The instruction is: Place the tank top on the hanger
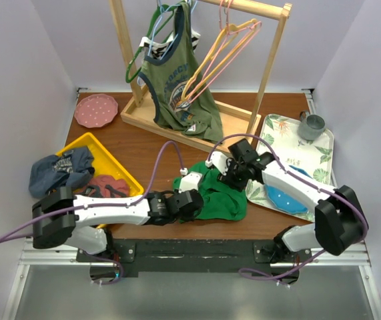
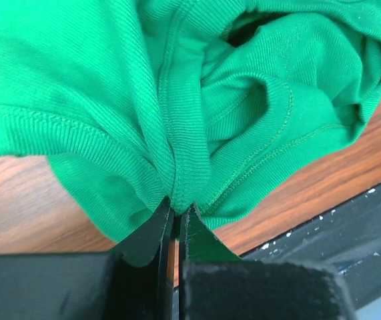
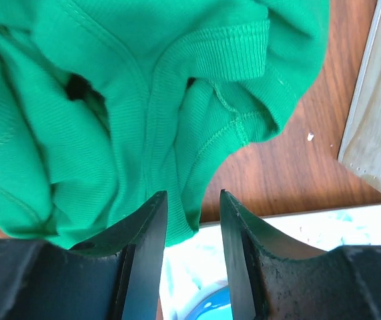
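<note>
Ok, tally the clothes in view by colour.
Bright green tank top: 1
Olive top: 1
Blue garment: 1
Dark red garment: 1
Total: 4

the crumpled bright green fabric tank top (image 1: 222, 199) lies on the brown wooden table (image 1: 137, 137) near its front edge, with the yellow plastic tray (image 1: 117, 160) to its left and the leaf-printed rectangular tray (image 1: 297, 153) to its right. behind it stands the pale wooden clothes rack (image 1: 272, 63), where the thin yellow-orange triangular hanger (image 1: 209, 61) hangs.
</note>
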Controlling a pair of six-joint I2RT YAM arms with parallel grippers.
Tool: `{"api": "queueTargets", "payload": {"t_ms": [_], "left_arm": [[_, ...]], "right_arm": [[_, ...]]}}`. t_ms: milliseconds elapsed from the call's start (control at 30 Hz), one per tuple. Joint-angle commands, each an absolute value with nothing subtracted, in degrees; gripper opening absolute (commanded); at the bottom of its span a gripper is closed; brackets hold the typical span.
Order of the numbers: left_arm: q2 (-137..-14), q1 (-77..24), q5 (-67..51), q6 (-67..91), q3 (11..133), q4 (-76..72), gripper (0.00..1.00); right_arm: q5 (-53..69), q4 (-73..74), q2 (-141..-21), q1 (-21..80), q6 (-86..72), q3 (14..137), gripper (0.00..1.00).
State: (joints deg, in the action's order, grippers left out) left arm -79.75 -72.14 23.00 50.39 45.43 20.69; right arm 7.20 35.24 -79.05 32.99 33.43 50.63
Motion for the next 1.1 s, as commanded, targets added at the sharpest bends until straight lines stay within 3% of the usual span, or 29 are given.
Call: {"api": "queueTargets", "payload": {"t_ms": [0, 33, 133, 267, 367, 400, 433, 533, 733, 900, 1067], "left_arm": [[-73.6, -72.4, 25.8, 51.2, 43.8, 21.0, 0.00], [-72.3, -72.4, 26.4, 51.2, 43.5, 21.2, 0.00], [-66.5, -72.3, 27.3, 50.6, 42.8, 21.9, 0.00], [-58.6, -72.3, 28.7, 47.1, 43.2, 24.2, 0.00], [-52.4, -72.2, 28.7, 43.8, 43.9, 24.4, 0.00], [-50.2, -72.0, 28.3, 43.1, 43.6, 24.2, 0.00], [-49.6, -71.8, 27.7, 42.5, 43.3, 24.1, 0.00], [-48.6, -71.6, 26.8, 43.4, 41.8, 24.2, 0.00], [-49.3, -71.6, 23.5, 47.3, 37.1, 22.7, 0.00], [-49.6, -71.6, 22.9, 48.6, 34.4, 21.4, 0.00], [-50.1, -71.6, 22.9, 48.9, 34.1, 21.5, 0.00]], "right_arm": [[5.2, 33.9, -79.8, 33.1, 32.3, 50.6, 0.28], [5.4, 33.8, -80.0, 33.0, 32.2, 50.9, 0.17], [5.8, 34.5, -79.6, 32.9, 32.0, 52.6, 0.00], [6.1, 39.5, -75.1, 30.9, 33.5, 59.8, 0.00], [13.9, 44.5, -72.2, 29.5, 35.6, 66.4, 0.00], [15.5, 45.3, -72.1, 29.5, 35.5, 67.2, 0.02], [21.6, 45.8, -72.6, 29.5, 34.4, 67.5, 0.19], [25.0, 46.2, -76.8, 32.5, 33.0, 64.2, 0.36], [18.9, 40.5, -83.6, 36.1, 31.6, 59.1, 0.53], [14.7, 40.4, -84.4, 38.8, 32.8, 56.3, 0.55], [7.1, 38.3, -84.1, 39.3, 33.0, 54.1, 0.50]]}}
